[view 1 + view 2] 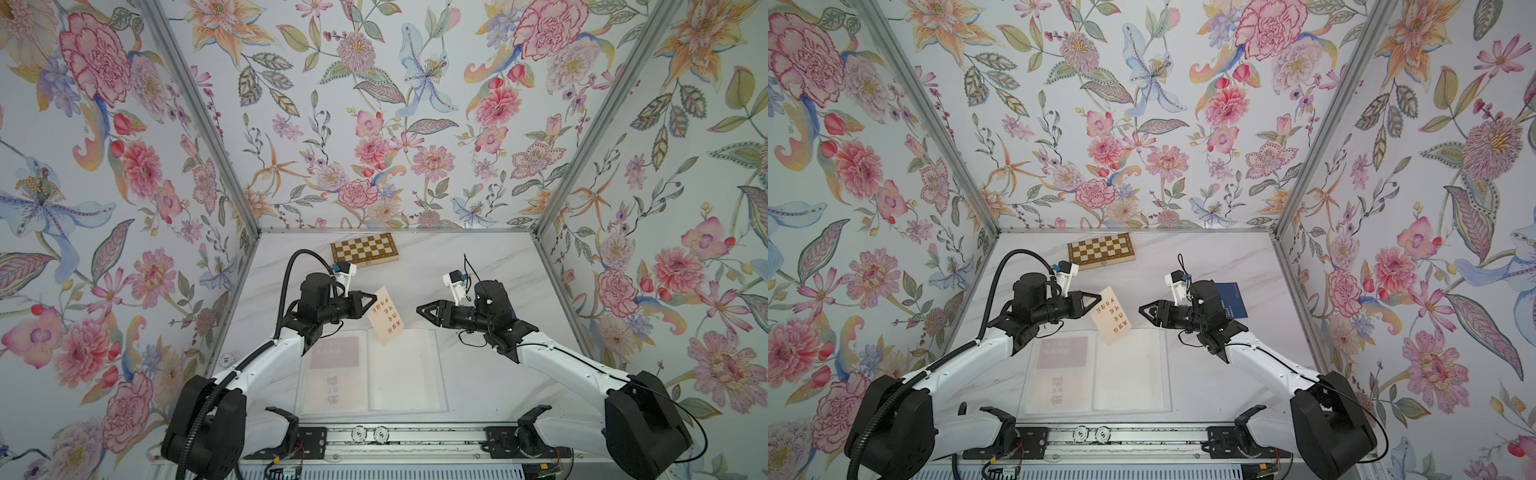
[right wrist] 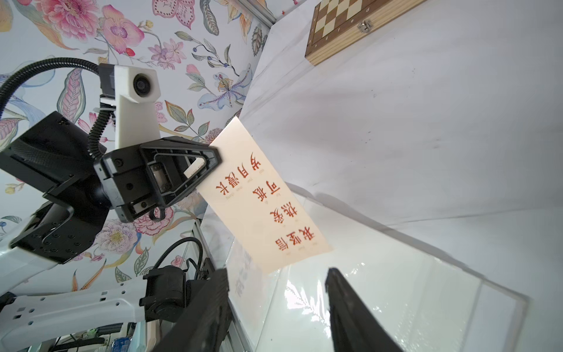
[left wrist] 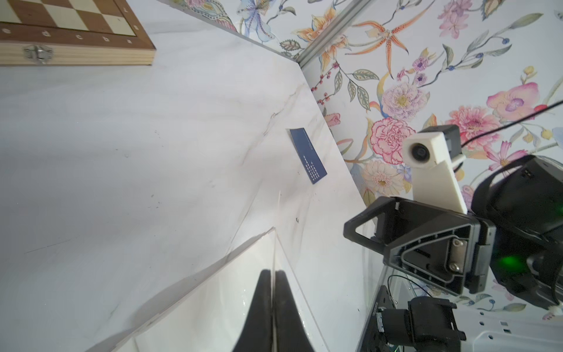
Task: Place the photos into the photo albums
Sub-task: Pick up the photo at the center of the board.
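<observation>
A: Left pincer (image 1: 372, 297)?
B: Clamped on cream red-lettered card (image 1: 385, 316), over open white translucent-sleeved album (image 1: 409, 374).
A: Right pincer (image 1: 423, 311)?
B: Jaws apart, empty. Sleeve (image 1: 328, 399) below left pincer holds dull red card (image 1: 334, 352).

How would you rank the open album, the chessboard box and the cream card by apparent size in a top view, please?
1. open album
2. chessboard box
3. cream card, narrowly: it is held up nearer the camera, so those two are unsure.

Left hand (image 3: 273, 274) pinches what seems an edge-on photo (image 3: 274, 253).
</observation>
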